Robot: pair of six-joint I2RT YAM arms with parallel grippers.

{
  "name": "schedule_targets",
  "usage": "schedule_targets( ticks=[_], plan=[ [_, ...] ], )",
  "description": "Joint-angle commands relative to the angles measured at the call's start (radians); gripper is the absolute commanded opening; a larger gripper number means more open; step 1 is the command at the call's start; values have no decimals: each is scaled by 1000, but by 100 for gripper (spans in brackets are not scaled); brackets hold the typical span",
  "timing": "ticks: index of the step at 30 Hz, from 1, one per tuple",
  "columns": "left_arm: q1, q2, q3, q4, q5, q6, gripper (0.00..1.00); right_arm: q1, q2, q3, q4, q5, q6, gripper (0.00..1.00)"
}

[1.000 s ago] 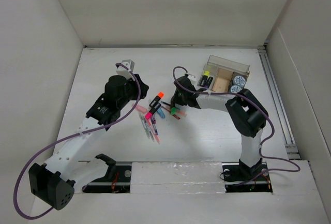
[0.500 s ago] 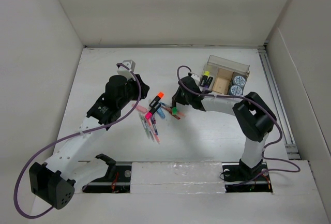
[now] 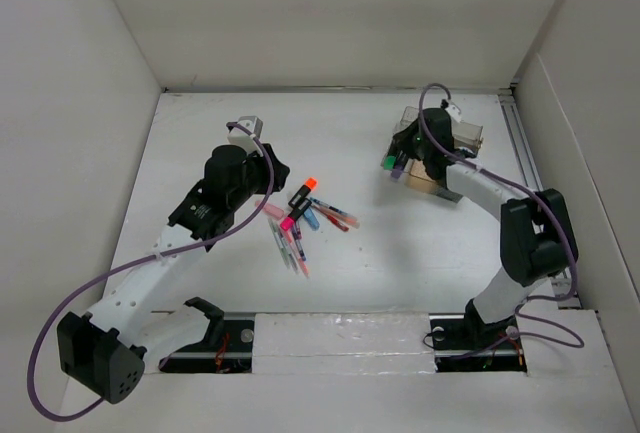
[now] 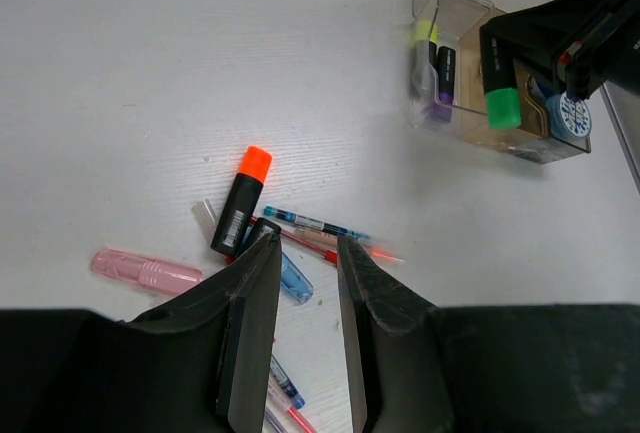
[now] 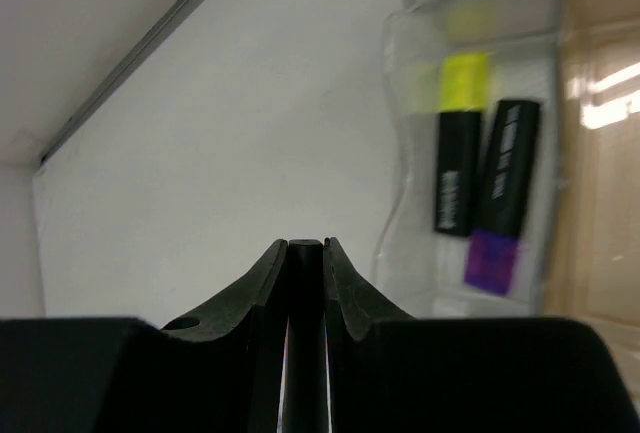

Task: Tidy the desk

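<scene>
Though black up close, green-capped marker (image 4: 498,78) in right tool (image 5: 305,249).

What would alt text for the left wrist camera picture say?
The left hand, open, hovers over scattered pens and an orange-capped highlighter on the white desk. At upper right, the right hand holds a green-capped marker by a clear box.

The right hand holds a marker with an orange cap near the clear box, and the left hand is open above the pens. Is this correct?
Not quite: the marker in the right hand has a green cap, as the left wrist view shows. The orange-capped marker lies on the desk. The rest is correct.
</scene>
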Motion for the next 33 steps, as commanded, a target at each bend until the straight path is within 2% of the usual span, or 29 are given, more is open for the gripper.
schedule_targets(
  ticks=[1,5,8,11,12,20,22,23,25,26,27,28,29,33],
  plan=[
    [3,-8,47,35,4,15,26,-98,11,21,7,26,-23,7],
    [3,7,49,34,0,14,26,-176,67,66,-14,-2,-35,8],
    [3,14,53,28,10,17,25,-185,115,108,-20,7,-42,10],
    [3,6,46,35,-8,17,26,-185,140,143,-32,29,-52,21],
    [3,10,47,35,-7,19,26,-185,146,146,-32,29,-53,32],
    [3,20,52,28,-7,20,25,-155,118,146,-3,15,-70,56],
    [3,9,50,31,-7,20,25,-123,94,134,6,-13,-73,55],
    [3,3,47,35,-8,20,26,-103,63,108,17,-23,-75,41],
    [3,10,47,35,-8,20,26,-20,32,74,49,-46,-78,19],
    [3,20,50,32,-8,19,25,14,16,47,56,-52,-79,0],
    [3,21,53,28,-2,19,25,49,11,39,60,-56,-85,0],
    [3,15,53,31,3,19,25,162,12,28,64,-40,-90,0],
    [3,15,53,32,3,19,25,163,12,28,64,-40,-90,0],
    [3,23,52,26,-8,14,25,321,60,68,12,4,-93,2]
  ],
)
